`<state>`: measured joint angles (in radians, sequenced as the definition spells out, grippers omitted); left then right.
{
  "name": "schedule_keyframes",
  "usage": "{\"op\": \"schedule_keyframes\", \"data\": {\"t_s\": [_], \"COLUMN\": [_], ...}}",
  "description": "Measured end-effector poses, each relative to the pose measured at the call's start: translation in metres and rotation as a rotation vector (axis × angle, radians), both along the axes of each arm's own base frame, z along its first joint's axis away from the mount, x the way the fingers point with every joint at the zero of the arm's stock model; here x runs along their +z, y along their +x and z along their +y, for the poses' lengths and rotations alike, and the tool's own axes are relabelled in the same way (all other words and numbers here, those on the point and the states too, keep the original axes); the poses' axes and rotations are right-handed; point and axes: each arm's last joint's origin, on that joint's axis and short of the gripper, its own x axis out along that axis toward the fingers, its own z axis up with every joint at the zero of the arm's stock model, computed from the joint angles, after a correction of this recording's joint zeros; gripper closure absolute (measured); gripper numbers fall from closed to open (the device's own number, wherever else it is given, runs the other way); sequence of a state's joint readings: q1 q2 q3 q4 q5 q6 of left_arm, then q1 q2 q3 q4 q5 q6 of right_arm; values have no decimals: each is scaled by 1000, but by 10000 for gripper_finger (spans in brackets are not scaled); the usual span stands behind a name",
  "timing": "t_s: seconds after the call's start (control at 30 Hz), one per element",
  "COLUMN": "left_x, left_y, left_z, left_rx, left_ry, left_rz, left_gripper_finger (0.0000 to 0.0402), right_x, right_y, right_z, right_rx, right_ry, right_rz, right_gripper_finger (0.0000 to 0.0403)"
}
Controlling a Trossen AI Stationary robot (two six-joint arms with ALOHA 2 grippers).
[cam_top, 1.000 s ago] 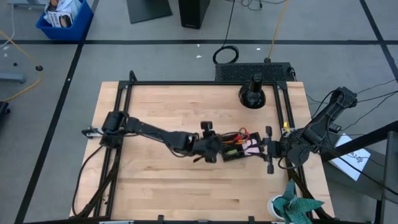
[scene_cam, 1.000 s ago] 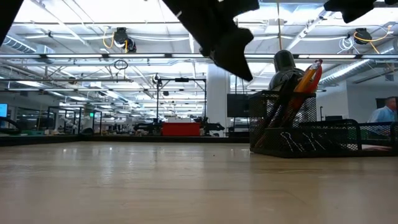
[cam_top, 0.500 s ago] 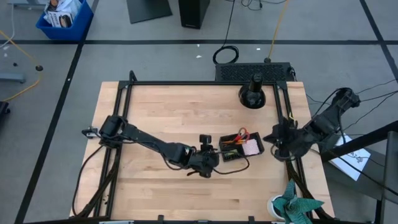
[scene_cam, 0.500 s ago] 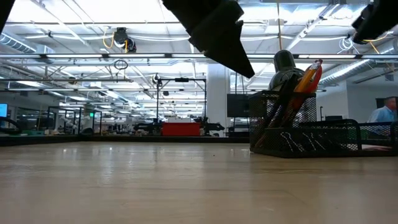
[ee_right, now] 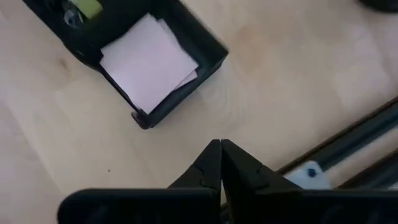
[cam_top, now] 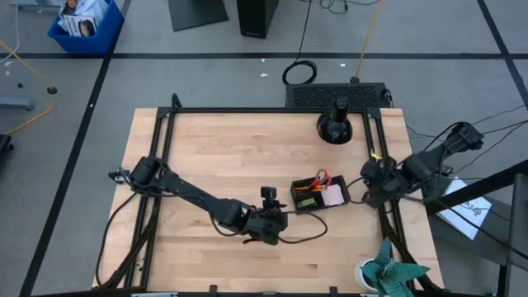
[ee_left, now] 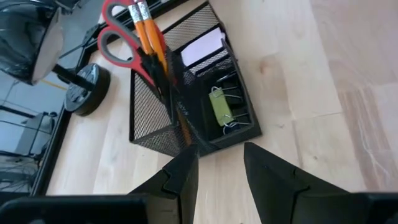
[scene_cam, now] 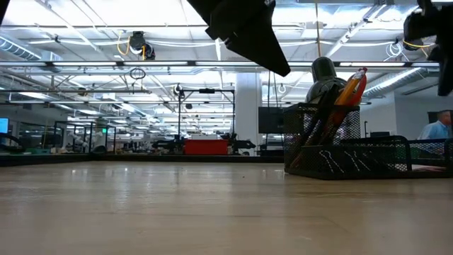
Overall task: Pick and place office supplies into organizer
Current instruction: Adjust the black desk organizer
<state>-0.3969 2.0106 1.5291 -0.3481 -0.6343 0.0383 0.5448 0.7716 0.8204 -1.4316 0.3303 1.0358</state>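
The black mesh organizer (cam_top: 320, 195) stands on the table right of centre. Its tall cup holds red-handled scissors (ee_left: 117, 38), orange pencils (ee_left: 147, 26) and black pens. The low tray holds a yellow item (ee_left: 219, 106), binder clips (ee_left: 235, 126) and a pink sticky-note pad (ee_right: 149, 62). My left gripper (ee_left: 221, 168) hangs open above the wood on the organizer's near-left side, with nothing between its fingers. My right gripper (ee_right: 221, 163) is shut and empty. It points down beside the organizer's right end (cam_top: 365, 188).
A round black domed object (cam_top: 336, 124) stands at the far right. A teal paper plant in a white cup (cam_top: 388, 276) is at the near right corner. Black frame rails (cam_top: 381, 140) run along the table's edges. Bare wood (cam_top: 214, 140) lies left of and behind the organizer.
My left gripper has drawn back from the organizer toward the table's near edge, staying open. My right gripper has pulled away from the organizer's right end toward the table's right edge and tipped over to point down. The organizer has kept its place.
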Motion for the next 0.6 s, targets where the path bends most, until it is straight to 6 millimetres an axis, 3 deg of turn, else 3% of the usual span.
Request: {"op": "schedule_keyframes", "data": {"t_s": [0.1, 0.2, 0.6], "left_x": [0, 0, 1], "left_y": [-2, -4, -6], "left_z": [-5, -10, -17], "left_rx": [-2, -9, -11], "left_ry": [-8, -16, -38], "left_rz": [-7, -12, -25], "left_gripper_finger": [268, 268, 268], "right_x": [-19, -22, -44], "right_y": [5, 15, 22], "right_z": [3, 7, 1], "right_rx": [21, 52, -18], "right_ry": [18, 48, 117], "right_rz": [9, -56, 18], "right_gripper_finger": [402, 402, 403]}}
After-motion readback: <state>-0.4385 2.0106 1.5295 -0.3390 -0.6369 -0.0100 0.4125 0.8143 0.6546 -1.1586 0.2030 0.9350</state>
